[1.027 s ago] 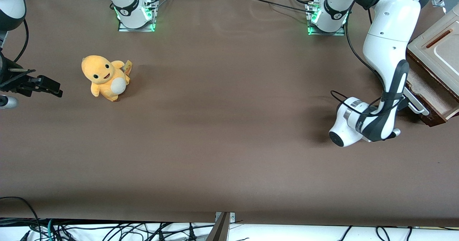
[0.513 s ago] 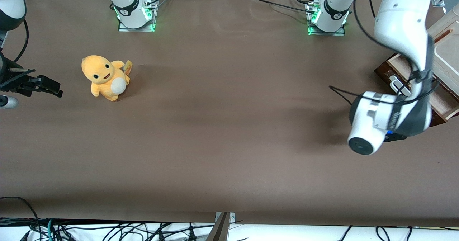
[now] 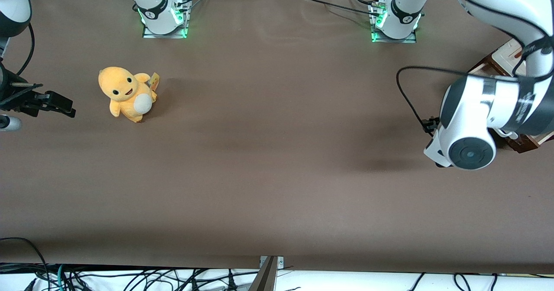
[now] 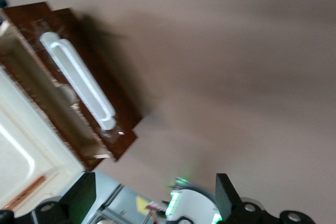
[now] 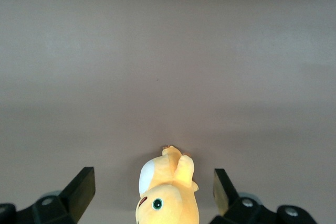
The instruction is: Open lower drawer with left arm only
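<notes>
Lower drawer (image 4: 79,93): pulled out, at working arm's end of table (image 3: 259,161).
Handle (image 4: 79,80): untouched.
Gripper (image 4: 152,203): spread wide, empty, raised clear of drawer.
Left arm (image 3: 497,105): above drawer.

Front view: high, looking steeply down on the whole table (image 3: 277,174); arm bases along its farthest edge.

Left wrist view: rides above the gripper (image 4: 152,203), fingers spread wide, aimed down at the lower drawer (image 4: 100,98) from close range. The front view shares that drawer (image 3: 526,141).

Right wrist view: raised, off to one side of the plush toy (image 5: 168,195); the front view shares it (image 3: 126,93).
</notes>
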Motion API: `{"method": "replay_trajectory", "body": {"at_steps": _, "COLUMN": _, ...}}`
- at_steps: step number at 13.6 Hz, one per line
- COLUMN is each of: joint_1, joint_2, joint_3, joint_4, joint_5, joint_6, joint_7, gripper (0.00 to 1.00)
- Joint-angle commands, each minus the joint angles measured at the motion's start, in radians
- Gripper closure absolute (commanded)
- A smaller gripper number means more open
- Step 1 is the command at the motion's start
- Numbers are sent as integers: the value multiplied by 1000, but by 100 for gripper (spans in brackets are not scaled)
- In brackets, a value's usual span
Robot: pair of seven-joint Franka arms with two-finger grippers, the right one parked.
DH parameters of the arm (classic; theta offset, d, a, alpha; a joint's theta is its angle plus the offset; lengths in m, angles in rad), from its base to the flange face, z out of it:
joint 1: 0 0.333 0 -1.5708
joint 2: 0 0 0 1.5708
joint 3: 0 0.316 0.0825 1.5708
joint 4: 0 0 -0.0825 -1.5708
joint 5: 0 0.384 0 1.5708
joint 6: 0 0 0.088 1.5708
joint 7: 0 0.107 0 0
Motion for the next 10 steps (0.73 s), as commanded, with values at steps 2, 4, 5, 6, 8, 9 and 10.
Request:
{"method": "replay_trajectory", "body": {"at_steps": 2, "joint_1": 31, "joint_2": -69, "joint_3": 0, "joint_4": 46, "joint_5": -177, "joint_6": -8, "joint_7": 156, "gripper": 0}}
{"method": "replay_trajectory", "body": {"at_steps": 4, "joint_1": 24, "joint_2": -184, "joint_3": 26, "joint_4": 0, "joint_5": -235, "joint_6": 76, "joint_7": 207, "gripper": 0}}
{"method": "replay_trajectory", "body": {"at_steps": 5, "joint_1": 25, "joint_2": -248, "joint_3": 29, "joint_4": -57, "joint_5": -269, "joint_6": 116, "joint_7": 209, "gripper": 0}}
{"method": "replay_trajectory", "body": {"at_steps": 6, "joint_1": 36, "joint_2": -317, "joint_3": 31, "joint_4": -141, "joint_5": -302, "joint_6": 186, "joint_7": 207, "gripper": 0}}
{"method": "replay_trajectory", "body": {"at_steps": 8, "joint_1": 56, "joint_2": -438, "joint_3": 40, "joint_4": -349, "joint_5": -400, "joint_6": 389, "joint_7": 207, "gripper": 0}}
{"method": "replay_trajectory", "body": {"at_steps": 9, "joint_1": 59, "joint_2": -497, "joint_3": 54, "joint_4": -450, "joint_5": -457, "joint_6": 476, "joint_7": 207, "gripper": 0}}
{"method": "replay_trajectory", "body": {"at_steps": 10, "joint_1": 57, "joint_2": -531, "joint_3": 69, "joint_4": -503, "joint_5": -465, "joint_6": 508, "joint_7": 209, "gripper": 0}}
